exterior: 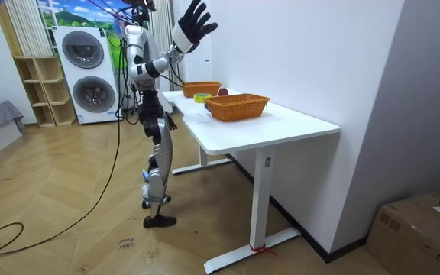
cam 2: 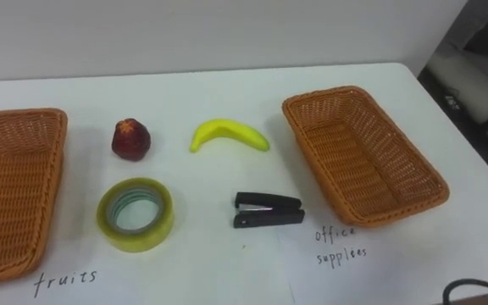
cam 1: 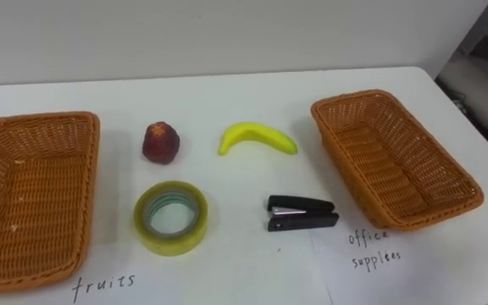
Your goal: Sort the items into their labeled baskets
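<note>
On the white table (cam 1: 244,93) a dark red fruit (cam 1: 160,141) and a yellow banana (cam 1: 257,137) lie side by side between two wicker baskets. In front of them sit a yellowish tape roll (cam 1: 171,217) and a black stapler (cam 1: 301,213). The left basket (cam 1: 24,195), with a handwritten fruit label in front of it, holds nothing. The right basket (cam 1: 392,157), labelled for office supplies, holds nothing either. In the room view I stand at the table's long side with my right hand (exterior: 193,23) raised to about head level, its fingers spread open and holding nothing.
The table's right end lies just past the right basket. A wall runs along the table's far edge. Washing machines (exterior: 90,72) and a shelf stand behind me, and a cardboard box (exterior: 418,233) sits on the floor at the room view's right.
</note>
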